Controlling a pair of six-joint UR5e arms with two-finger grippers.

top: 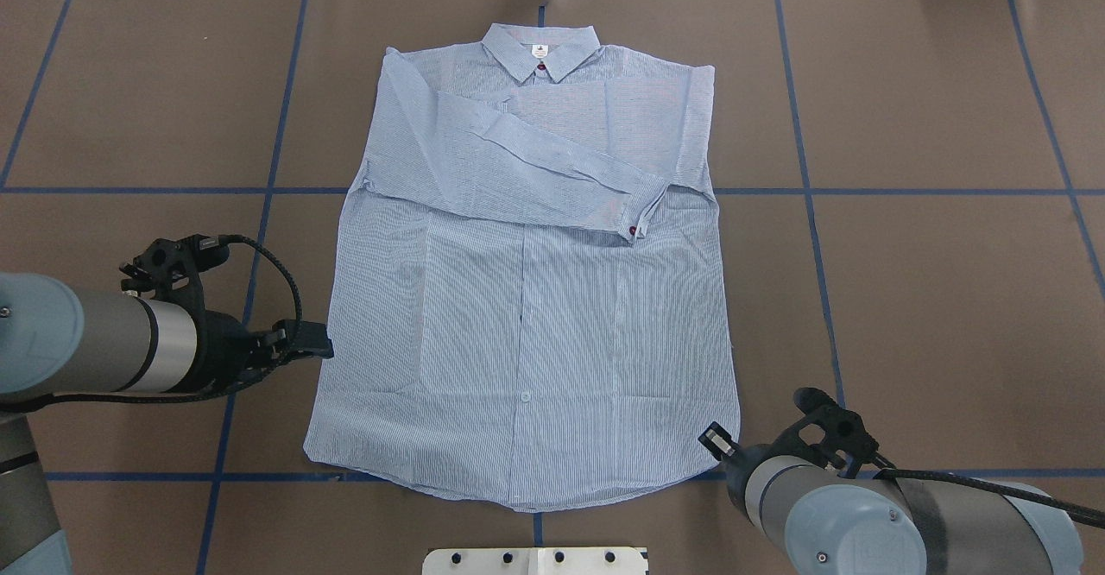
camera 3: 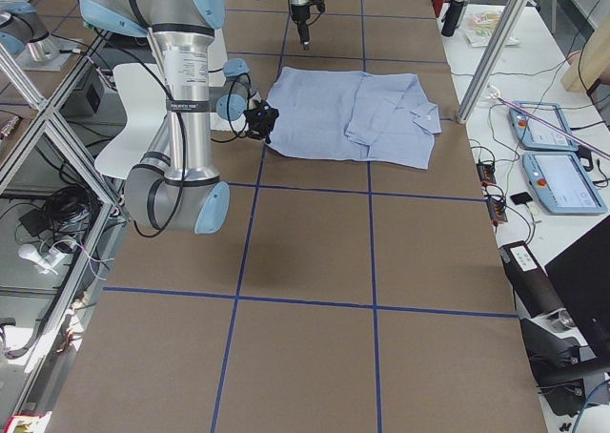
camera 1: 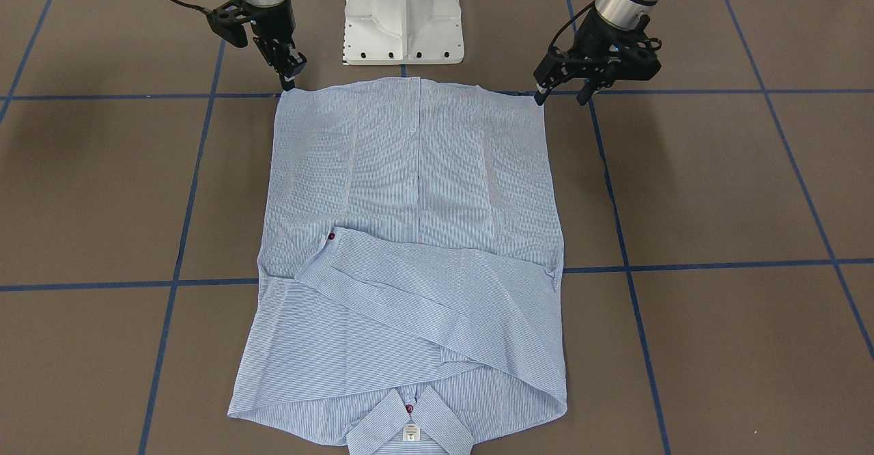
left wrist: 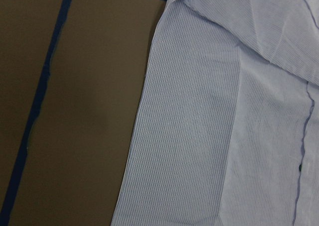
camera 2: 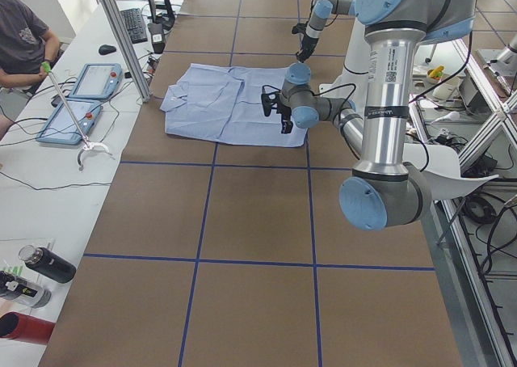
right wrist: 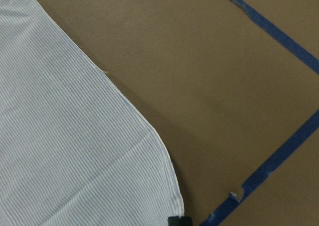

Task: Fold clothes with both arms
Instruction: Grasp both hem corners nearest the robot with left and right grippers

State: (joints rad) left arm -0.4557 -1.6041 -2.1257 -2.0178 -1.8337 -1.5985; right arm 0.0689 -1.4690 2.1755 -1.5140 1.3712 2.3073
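Note:
The pinstriped shirt lies flat and buttoned on the brown table, collar away from the robot. Its sleeves are folded across the chest. It also shows in the overhead view, left wrist view and right wrist view. My left gripper hovers open and empty over the hem corner on its side, and shows in the overhead view. My right gripper looks shut, its tip pinching the other hem corner. One black fingertip shows by the rounded hem.
The white pedestal base stands just behind the hem. Blue tape lines cross the brown table. A side bench with tablets, bottles and a seated operator runs along the far edge.

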